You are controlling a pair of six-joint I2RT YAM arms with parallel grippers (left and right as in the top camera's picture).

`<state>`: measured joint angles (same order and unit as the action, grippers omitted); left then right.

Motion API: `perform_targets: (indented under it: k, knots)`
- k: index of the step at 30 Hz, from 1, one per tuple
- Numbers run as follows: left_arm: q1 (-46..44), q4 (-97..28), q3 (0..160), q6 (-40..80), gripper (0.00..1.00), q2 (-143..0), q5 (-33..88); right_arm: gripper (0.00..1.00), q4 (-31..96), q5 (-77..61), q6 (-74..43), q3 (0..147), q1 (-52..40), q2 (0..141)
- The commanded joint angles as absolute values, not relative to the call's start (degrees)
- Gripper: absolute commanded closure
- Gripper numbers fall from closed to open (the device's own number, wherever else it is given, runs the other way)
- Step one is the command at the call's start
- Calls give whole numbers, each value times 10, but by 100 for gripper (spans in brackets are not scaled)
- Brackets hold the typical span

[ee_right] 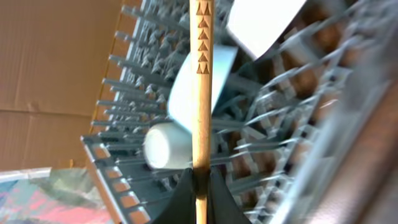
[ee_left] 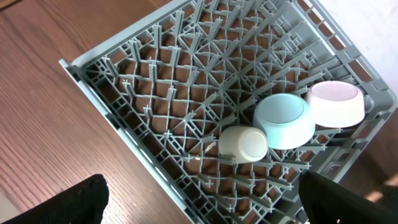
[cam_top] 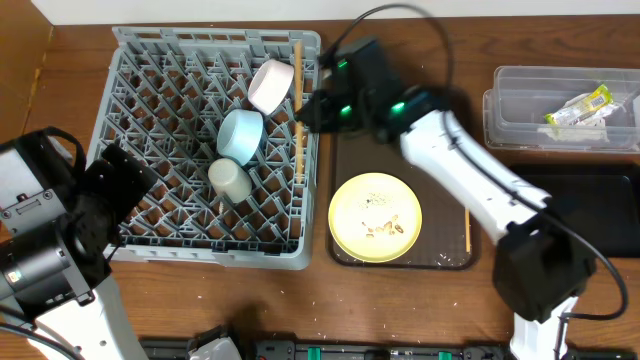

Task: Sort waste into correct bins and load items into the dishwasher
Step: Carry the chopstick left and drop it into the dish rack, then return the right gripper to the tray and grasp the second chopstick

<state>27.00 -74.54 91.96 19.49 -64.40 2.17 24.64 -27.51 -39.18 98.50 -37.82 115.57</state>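
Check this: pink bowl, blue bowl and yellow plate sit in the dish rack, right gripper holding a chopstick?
No. Overhead, the yellow plate sits on the dark brown tray beside the dish rack. The pink bowl and light blue bowl are racked, and the right gripper holds a chopstick.

(a) square grey dish rack (cam_top: 205,255): moulded plastic lattice, matt. (b) round pink bowl (cam_top: 268,85), round light blue bowl (cam_top: 240,135) and small pale cup (cam_top: 230,180): smooth, with a soft sheen. (c) thin pale wooden chopstick (ee_right: 201,93): bare wood, smooth and matt, marked with dark triangles. (d) round yellow plate (cam_top: 350,225): smooth, faintly glossy. (e) clear rectangular tub (cam_top: 510,120): transparent plastic. (f) brown desk (cam_top: 400,310): wood grain, low sheen.
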Motion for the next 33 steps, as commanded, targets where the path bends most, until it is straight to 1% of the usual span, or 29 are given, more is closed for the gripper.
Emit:
perform_targets:
  k: [1, 5, 6, 7, 8, 10, 12, 13, 18, 20, 22, 24, 25, 29, 31, 33]
  knots:
    - [273, -746, 923, 192, 1, -644, 17, 98, 241, -230, -446, 992, -391, 1185]
    - [273, -746, 923, 192, 1, -644, 17, 96, 249, -216, -445, 992, -391, 1195]
    - [273, -746, 923, 192, 2, -644, 17, 95, 250, -211, -443, 992, -390, 1195]
    - [272, -746, 923, 192, 1, -644, 17, 88, 249, -212, -434, 992, -388, 1195]
    - [273, -746, 923, 192, 1, -644, 17, 79, 251, -212, -429, 992, -387, 1195]
    - [273, -746, 923, 192, 1, -644, 17, 59, 254, -212, -420, 992, -385, 1195]
    - [273, -746, 923, 192, 2, -644, 17, 47, 259, -213, -418, 992, -384, 1195]
    - [272, -746, 923, 192, 2, -644, 17, 44, 264, -215, -415, 992, -382, 1195]
    - [272, -746, 923, 192, 1, -644, 17, 42, 323, -220, -384, 1007, -361, 1178]
    - [273, -746, 923, 192, 2, -644, 17, 39, 389, -205, -351, 1021, -334, 1154]
    - [273, -746, 923, 192, 1, -644, 17, 35, 440, -189, -316, 1028, -309, 1134]
    - [273, -746, 923, 192, 2, -644, 17, 24, 503, -176, -260, 1029, -277, 1111]
    - [273, -746, 923, 192, 1, -644, 17, 22, 533, -168, -237, 1029, -263, 1104]
    - [272, -746, 923, 192, 2, -644, 17, 18, 682, -66, -196, 1024, -211, 1099]
    - [272, -746, 923, 192, 1, -644, 17, 19, 715, -33, -189, 1004, -193, 1102]
    - [272, -746, 923, 192, 1, -644, 17, 21, 713, -32, -177, 972, -183, 1102]
